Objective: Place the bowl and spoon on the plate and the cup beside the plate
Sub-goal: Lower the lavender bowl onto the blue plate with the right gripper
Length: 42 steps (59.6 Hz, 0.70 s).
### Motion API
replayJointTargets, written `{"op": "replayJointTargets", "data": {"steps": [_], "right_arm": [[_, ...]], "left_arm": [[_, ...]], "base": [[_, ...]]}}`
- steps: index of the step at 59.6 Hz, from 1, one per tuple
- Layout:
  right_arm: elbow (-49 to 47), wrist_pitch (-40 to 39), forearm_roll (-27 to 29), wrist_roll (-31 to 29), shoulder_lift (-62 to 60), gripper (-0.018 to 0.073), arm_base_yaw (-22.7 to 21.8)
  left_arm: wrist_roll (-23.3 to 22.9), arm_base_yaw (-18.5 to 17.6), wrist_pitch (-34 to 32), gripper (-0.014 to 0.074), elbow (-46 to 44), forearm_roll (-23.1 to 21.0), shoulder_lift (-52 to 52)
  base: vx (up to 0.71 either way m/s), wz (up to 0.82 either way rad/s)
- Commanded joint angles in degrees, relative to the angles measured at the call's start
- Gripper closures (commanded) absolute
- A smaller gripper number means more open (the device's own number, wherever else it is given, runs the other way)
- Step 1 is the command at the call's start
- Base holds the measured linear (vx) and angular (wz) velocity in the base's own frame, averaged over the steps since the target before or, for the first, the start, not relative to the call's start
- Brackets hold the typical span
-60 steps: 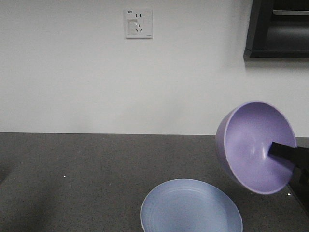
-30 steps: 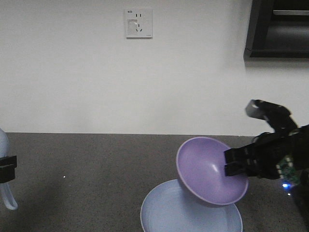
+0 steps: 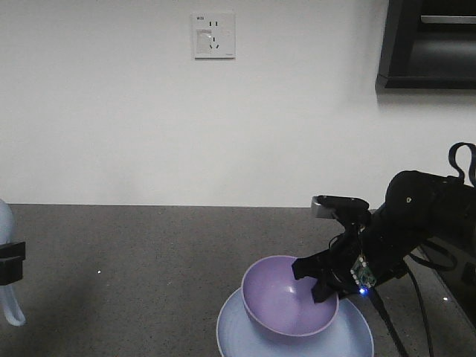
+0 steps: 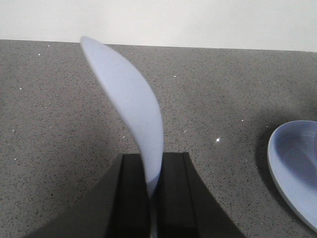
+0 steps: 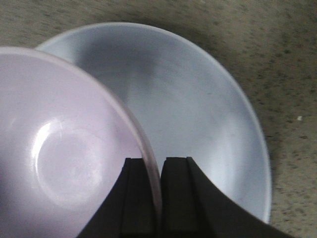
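My right gripper (image 5: 151, 168) is clenched on the thin rim of the bowl (image 3: 286, 297), which is low over the plate (image 3: 349, 338); I cannot tell whether they touch. My left gripper (image 4: 153, 166) pinches the spoon (image 4: 131, 104) upright above the surface (image 4: 49, 124). I judge both to be light, stiff, slick plastic, likely to pivot in edge grips.

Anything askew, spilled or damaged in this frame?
Nothing stands out. The lavender plastic bowl sits upright over the round pale blue plate, its rim pinched by the right gripper; the left gripper holds the pale blue plastic spoon.
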Motion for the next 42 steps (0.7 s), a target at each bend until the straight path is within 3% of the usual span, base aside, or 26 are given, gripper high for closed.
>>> {"op": "replayJointTargets", "data": {"steps": [1, 28, 42], "right_arm": [[-2.11, -2.69, -2.11, 0.83, -1.72, 0.0568, 0.0], [-2.11, -4.08, -2.88, 0.28, 0.92, 0.0551, 0.0], [-2.11, -3.68, -2.73, -0.25, 0.92, 0.038, 0.0]], "left_arm": [[0.0, -0.39, -2.96, 0.0596, -2.16, -1.14, -0.78], [0.0, -0.39, -2.96, 0.0596, -2.16, -1.2, -0.78], [0.0, -0.39, -2.96, 0.0596, -2.16, -1.2, -0.78]], "base": [[0.0, 0.0], [0.0, 0.0], [0.0, 0.0]]}}
